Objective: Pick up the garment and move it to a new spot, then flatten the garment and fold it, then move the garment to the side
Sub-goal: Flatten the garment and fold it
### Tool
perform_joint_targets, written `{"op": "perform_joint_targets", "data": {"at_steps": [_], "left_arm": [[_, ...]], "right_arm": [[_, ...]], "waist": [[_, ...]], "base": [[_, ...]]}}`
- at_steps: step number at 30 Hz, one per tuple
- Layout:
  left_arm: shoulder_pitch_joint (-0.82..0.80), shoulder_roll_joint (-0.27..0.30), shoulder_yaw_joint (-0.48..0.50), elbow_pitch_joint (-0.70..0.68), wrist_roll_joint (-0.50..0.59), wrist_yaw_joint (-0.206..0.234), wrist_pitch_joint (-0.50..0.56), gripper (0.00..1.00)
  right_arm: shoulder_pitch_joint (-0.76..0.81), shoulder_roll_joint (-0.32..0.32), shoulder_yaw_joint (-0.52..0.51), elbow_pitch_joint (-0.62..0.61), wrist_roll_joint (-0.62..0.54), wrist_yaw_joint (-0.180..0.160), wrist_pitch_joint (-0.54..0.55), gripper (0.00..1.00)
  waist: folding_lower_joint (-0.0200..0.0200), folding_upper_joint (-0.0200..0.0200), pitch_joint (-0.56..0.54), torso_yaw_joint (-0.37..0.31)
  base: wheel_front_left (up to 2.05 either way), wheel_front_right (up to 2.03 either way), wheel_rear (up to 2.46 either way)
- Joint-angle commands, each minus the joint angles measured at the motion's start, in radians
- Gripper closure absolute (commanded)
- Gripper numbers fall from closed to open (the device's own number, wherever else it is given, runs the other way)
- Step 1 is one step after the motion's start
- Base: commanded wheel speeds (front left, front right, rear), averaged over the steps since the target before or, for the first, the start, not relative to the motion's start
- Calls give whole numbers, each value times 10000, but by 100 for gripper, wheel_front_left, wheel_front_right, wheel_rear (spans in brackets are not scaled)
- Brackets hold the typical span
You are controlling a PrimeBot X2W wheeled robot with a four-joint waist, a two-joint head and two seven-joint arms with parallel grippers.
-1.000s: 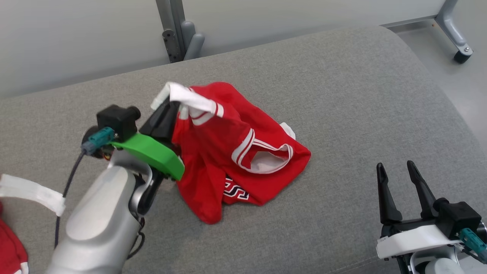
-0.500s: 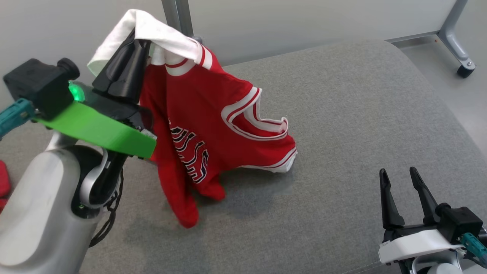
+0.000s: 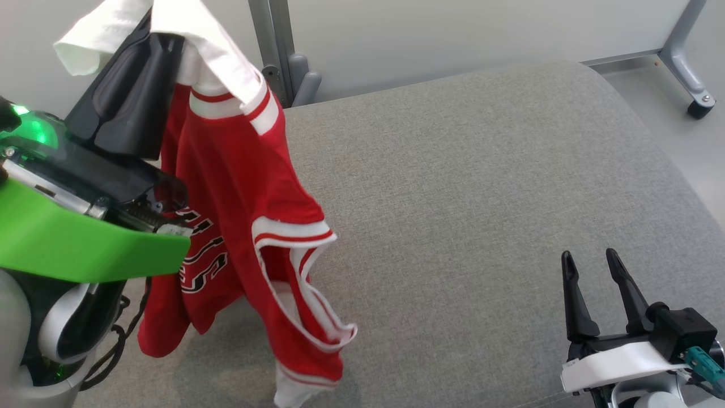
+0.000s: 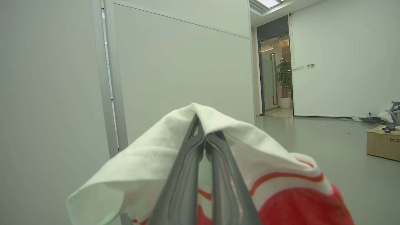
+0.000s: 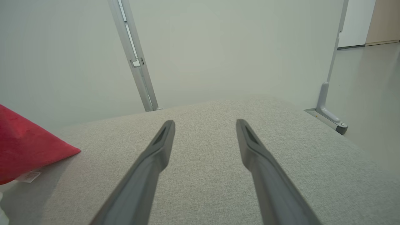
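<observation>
Grey worktop [image 3: 481,170]. Left gripper [image 4: 201,131], 10 o'clock, pinched on garment [image 3: 238,187] edge, high so it hangs free for moving; tail maybe touching. Right gripper [image 3: 589,258], 4 o'clock, wide, empty.

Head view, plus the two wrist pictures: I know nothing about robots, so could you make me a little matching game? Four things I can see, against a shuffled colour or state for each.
Things:
1. left fingers
2. right fingers
3. jersey
4. cushion

Colour or state:
a. grey, woven cloth
b. spread apart, holding nothing
c. red with white trim, hanging down
d. shut on a white fold of cloth

Pairs: 1-d, 2-b, 3-c, 4-a
</observation>
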Motion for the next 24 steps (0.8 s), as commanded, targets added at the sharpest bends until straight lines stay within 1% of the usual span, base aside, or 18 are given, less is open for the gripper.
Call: {"op": "perform_joint_targets", "data": {"at_steps": [1,6,9,11,13,17,20,24], "left_arm": [[-106,169,95,-229,9,149,175,100],[-400,196,27,-421,-36,288,603,100],[-738,-60,-244,-97,-222,195,792,100],[-911,-80,-320,48,-189,162,851,100],[-1276,-226,-520,534,-151,53,943,100],[-2167,-549,-1009,1812,-153,-368,1170,100],[-2903,-890,-1500,2981,-103,-832,1274,100],[-3726,-1230,-2219,4578,244,-1441,1368,100]], "right_arm": [[-72,-23,8,-20,85,1,-31,0],[-183,-21,17,-33,212,2,-31,0],[-358,-21,81,-50,316,2,-31,0],[-448,-23,130,-63,331,1,-31,0],[-617,-17,246,-85,420,1,-31,0],[-928,-20,342,-106,638,1,-31,0],[-1171,-20,403,-103,854,1,-32,0],[-1454,-20,555,-111,1128,1,-31,0]], "waist": [[0,0,65,-55],[0,0,322,-201],[0,0,603,-352],[0,0,738,-424],[0,0,1030,-596],[0,0,1715,-921],[0,0,2237,-1158],[0,0,2848,-1522]], "base": [[0,0,0],[0,0,0],[0,0,0],[0,0,0],[0,0,0],[0,0,0],[0,0,0],[0,0,0]]}}
